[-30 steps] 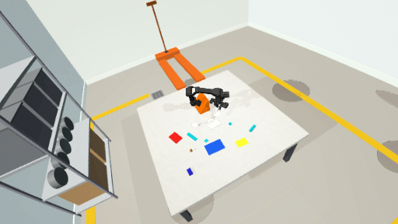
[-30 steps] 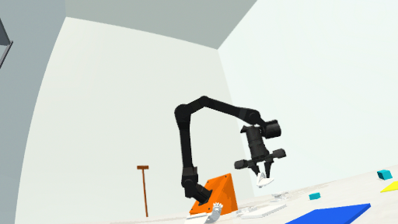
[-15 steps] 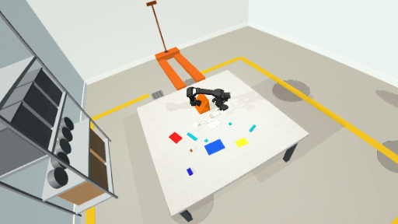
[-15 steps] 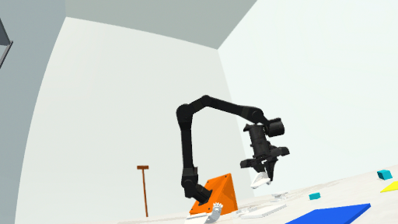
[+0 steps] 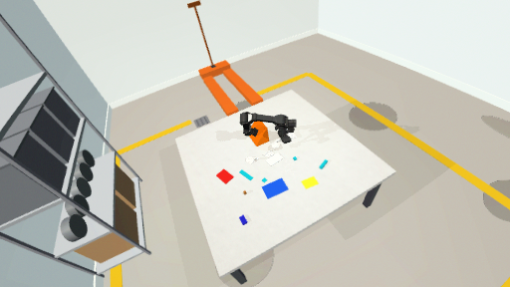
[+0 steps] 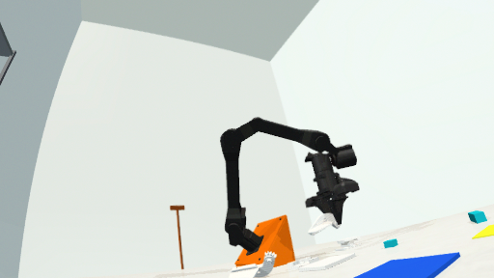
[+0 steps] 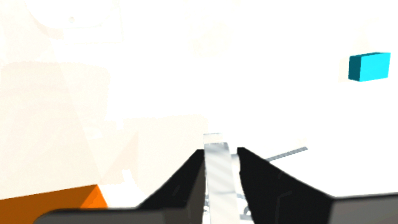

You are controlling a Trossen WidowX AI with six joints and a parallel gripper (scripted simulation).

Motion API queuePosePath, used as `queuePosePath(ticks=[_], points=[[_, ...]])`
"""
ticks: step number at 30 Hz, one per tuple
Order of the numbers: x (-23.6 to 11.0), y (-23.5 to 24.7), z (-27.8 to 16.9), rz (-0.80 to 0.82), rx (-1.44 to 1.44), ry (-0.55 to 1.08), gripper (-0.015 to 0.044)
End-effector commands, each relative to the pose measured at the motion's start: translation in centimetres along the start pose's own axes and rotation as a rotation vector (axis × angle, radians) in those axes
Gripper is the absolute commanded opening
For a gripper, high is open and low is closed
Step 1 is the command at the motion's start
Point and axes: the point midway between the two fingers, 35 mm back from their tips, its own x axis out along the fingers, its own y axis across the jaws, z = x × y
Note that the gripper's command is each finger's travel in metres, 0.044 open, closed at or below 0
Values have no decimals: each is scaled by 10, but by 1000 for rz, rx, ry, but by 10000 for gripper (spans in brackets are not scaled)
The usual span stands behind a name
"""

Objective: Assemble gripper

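My gripper [image 6: 333, 221] [image 7: 220, 152] is shut on a white jaw [image 6: 321, 225] [image 7: 219, 172], which tilts out from between the fingertips, well above the table. A flat white plate [image 6: 329, 262] [image 5: 274, 158] lies on the table below; which part it is I cannot tell. A small white part [image 6: 347, 243] lies behind it. A white toothed part [image 6: 269, 261] stands at the front left, beside another white piece [image 6: 243, 271]. In the wrist view the white parts blend into the bright table, and the pins and any meshing of teeth cannot be made out.
An orange wedge [image 5: 258, 135] [image 6: 282, 241] [image 7: 60, 200] stands by the arm's base. A cyan block [image 5: 295, 158] [image 6: 391, 243] [image 7: 374, 67] lies near the white parts. A blue plate [image 5: 275, 188] [image 6: 410, 266], a red plate [image 5: 224, 176] and a yellow plate [image 5: 310, 182] lie farther out on the table.
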Motion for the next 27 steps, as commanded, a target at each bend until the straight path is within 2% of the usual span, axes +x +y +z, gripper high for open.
queuePosePath(ticks=[1, 27], points=[[-1, -3, 1, -5, 35, 0, 37], [-1, -29, 8, -6, 762, -3, 37]])
